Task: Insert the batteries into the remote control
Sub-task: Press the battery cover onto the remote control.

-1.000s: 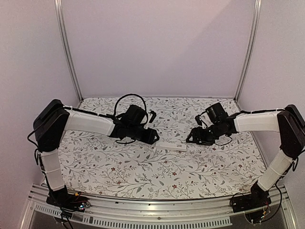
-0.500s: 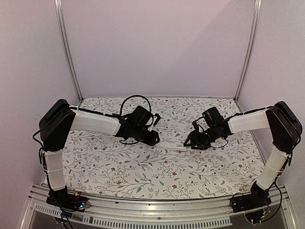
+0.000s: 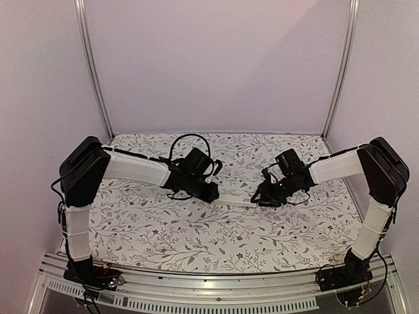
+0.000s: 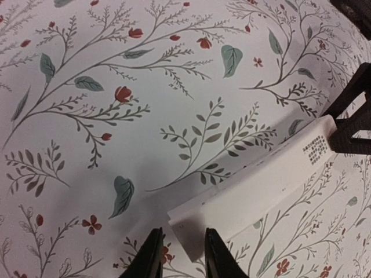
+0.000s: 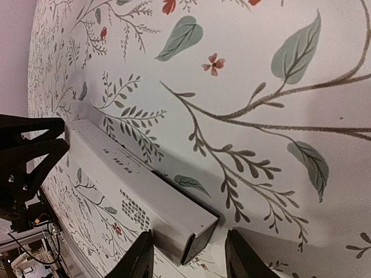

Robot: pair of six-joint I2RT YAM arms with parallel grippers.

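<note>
The remote control (image 3: pixel 234 199), a slim white bar, lies flat on the floral cloth between my two grippers. My left gripper (image 3: pixel 211 193) is at its left end. In the left wrist view the jaws (image 4: pixel 181 255) stand narrowly apart astride the remote's (image 4: pixel 261 185) end, with a small gap at the left finger (image 4: pixel 152 258). My right gripper (image 3: pixel 257 198) is at the right end. There its open jaws (image 5: pixel 188 255) flank the remote's (image 5: pixel 133 185) dark hollow end, with room beside the right finger (image 5: pixel 246 258). The batteries are out of view.
A floral cloth (image 3: pixel 196 235) covers the table. Metal posts (image 3: pixel 91 72) and pale walls close in the back and sides. A black cable loop (image 3: pixel 186 140) rises over the left wrist. The opposite gripper shows as a dark shape (image 4: pixel 353 121) at the far end of the remote.
Both arms have come down at the remote's two ends. Both pairs of jaws have narrowed. The remote has not moved.
</note>
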